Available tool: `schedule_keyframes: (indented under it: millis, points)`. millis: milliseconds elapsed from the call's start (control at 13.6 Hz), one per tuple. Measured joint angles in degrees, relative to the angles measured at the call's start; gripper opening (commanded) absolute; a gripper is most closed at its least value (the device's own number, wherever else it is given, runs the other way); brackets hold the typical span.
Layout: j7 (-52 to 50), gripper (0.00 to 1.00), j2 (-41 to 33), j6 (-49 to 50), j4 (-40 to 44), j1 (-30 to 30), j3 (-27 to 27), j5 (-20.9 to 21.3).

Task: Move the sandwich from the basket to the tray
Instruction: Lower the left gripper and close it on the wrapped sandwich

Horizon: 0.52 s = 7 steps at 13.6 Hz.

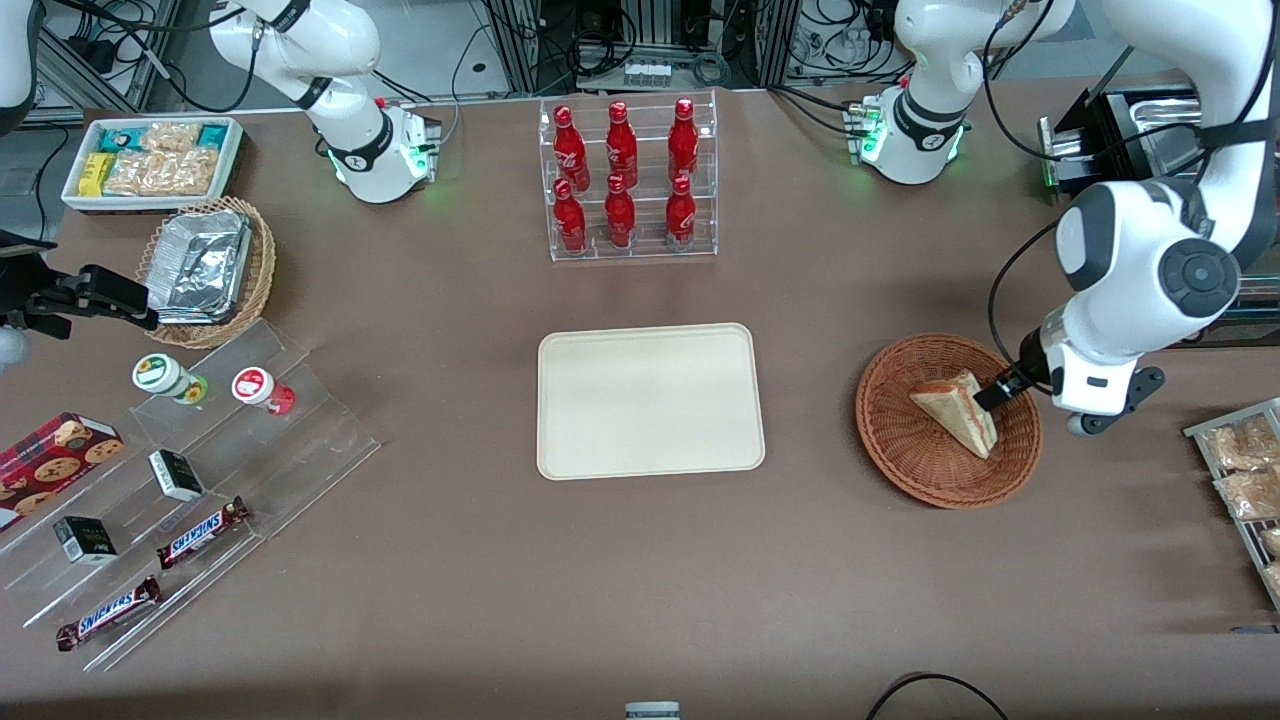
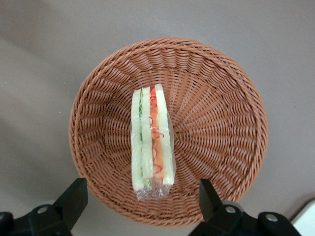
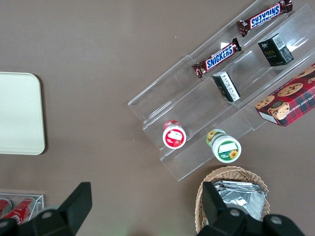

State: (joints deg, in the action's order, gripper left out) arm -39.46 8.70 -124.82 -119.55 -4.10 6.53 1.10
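Observation:
The sandwich [image 1: 958,411], a clear-wrapped wedge of pale bread with red-orange and green filling, lies in the round reddish-brown wicker basket [image 1: 895,440] toward the working arm's end of the table. In the left wrist view the sandwich [image 2: 152,141] rests on edge in the basket [image 2: 221,123]. My left gripper [image 1: 994,392] hovers above the sandwich, open and empty [image 2: 140,199], its fingers [image 2: 74,196] spread wider than the sandwich. The cream-beige tray [image 1: 650,400] lies bare at the table's middle.
A clear rack of red bottles [image 1: 625,180] stands farther from the front camera than the tray. A wire rack of snack bags [image 1: 1245,480] sits by the basket at the table's edge. Toward the parked arm's end are a tan basket with foil trays [image 1: 205,265], acrylic steps with snacks [image 1: 180,480] and a white box [image 1: 150,160].

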Motion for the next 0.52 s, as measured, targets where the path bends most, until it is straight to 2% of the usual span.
schedule_keyframes:
  millis: [515]
  points:
    - [-6.81, 1.0, 2.54, -5.75, -2.42, 1.27, 0.43, 1.15]
